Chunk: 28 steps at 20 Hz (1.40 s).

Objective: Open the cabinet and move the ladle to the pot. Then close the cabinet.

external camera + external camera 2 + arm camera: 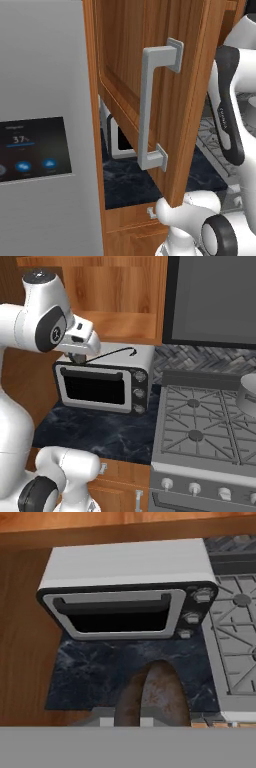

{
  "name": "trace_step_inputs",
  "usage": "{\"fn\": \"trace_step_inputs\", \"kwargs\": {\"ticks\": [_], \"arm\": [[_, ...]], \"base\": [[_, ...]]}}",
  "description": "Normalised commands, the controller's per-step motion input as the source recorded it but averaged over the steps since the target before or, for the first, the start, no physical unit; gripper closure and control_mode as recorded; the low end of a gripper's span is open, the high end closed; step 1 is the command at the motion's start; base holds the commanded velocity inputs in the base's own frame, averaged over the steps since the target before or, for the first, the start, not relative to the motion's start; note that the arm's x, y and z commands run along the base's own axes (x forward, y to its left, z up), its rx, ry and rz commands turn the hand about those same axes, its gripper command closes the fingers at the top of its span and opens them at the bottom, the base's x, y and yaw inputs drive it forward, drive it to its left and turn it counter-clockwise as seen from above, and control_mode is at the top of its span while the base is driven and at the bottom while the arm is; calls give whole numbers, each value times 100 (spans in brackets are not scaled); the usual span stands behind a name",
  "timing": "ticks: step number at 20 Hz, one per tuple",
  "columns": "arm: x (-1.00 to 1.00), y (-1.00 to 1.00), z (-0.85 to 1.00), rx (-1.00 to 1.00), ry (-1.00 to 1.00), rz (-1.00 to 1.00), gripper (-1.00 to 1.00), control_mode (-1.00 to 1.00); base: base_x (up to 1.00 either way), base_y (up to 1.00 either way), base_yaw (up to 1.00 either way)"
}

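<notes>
1. The cabinet door (pixel 165 85) stood swung open, filling the upper centre of the left base view, with its brushed-steel bar handle (pixel 152 107) running vertically down the middle of the frame.
2. In the right base view, the open cabinet (pixel 117 323) showed at the top centre as a bare wooden shelf above the toaster oven (pixel 102 383).
3. The gripper (pixel 75 358) sat at the upper left of the right base view, just in front of the shelf and above the toaster oven's top; its jaws were nearly closed on the ladle (pixel 155 694).
4. In the hand view, the ladle appeared at the bottom centre as a rusty brown, rounded form rising between the fingertips, over the dark marbled counter (pixel 95 667).
5. A thin dark curved line (pixel 112 353), apparently the ladle's handle, ran rightward from the gripper across the toaster oven's top in the right base view.
6. The pot (pixel 247 393) stood at the right edge of the right base view, on the stove (pixel 200 426), well apart from the gripper.
7. A grey fridge panel with a blue display (pixel 35 150) filled the left of the left base view.
</notes>
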Motion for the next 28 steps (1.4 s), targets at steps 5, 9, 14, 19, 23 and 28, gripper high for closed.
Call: {"fn": "trace_step_inputs", "kwargs": {"ticks": [5, 9, 14, 19, 23, 28], "arm": [[-7, -2, -4, 0, 1, -1, 100, 100], [0, 0, 0, 0, 0, 0, 100, 100], [0, 0, 0, 0, 0, 0, 100, 100], [0, 0, 0, 0, 0, 0, 100, 100], [0, 0, 0, 0, 0, 0, 100, 100], [0, 0, 0, 0, 0, 0, 100, 100]], "base": [[-77, -36, -4], [-84, -99, -10], [-1, -100, -9], [70, -88, -1], [78, -91, 0], [34, -84, 0]]}}
